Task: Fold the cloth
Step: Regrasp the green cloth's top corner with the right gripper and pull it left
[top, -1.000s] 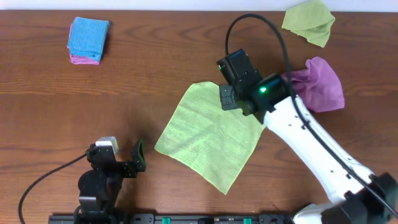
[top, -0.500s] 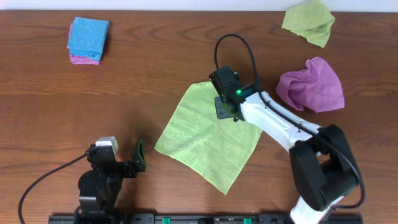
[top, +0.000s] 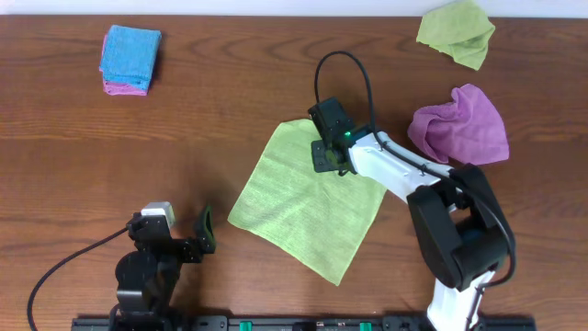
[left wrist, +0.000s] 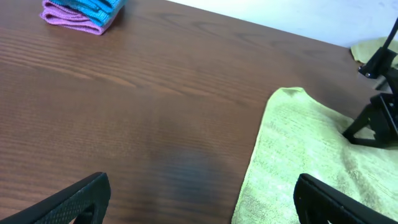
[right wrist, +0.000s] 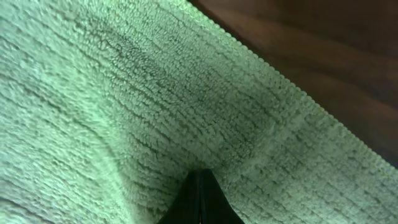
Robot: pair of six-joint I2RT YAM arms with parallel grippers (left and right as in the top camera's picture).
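The light green cloth (top: 303, 207) lies spread flat as a diamond on the wooden table. My right gripper (top: 326, 158) is down on its upper corner area. In the right wrist view the fingertips (right wrist: 200, 177) are shut together with the cloth's pile (right wrist: 124, 93) puckered around them. My left gripper (top: 188, 241) is open and empty near the front left, apart from the cloth. In the left wrist view its fingers (left wrist: 199, 199) frame bare table and the cloth's left edge (left wrist: 305, 149), with the right gripper (left wrist: 376, 121) beyond.
A folded blue and pink stack (top: 130, 60) sits at the back left, also in the left wrist view (left wrist: 84, 12). A crumpled purple cloth (top: 464, 124) lies right of my right arm. A crumpled green cloth (top: 457, 32) is at the back right.
My right gripper has moved slightly left and down onto the green cloth near its upper corner. The left arm has not moved.
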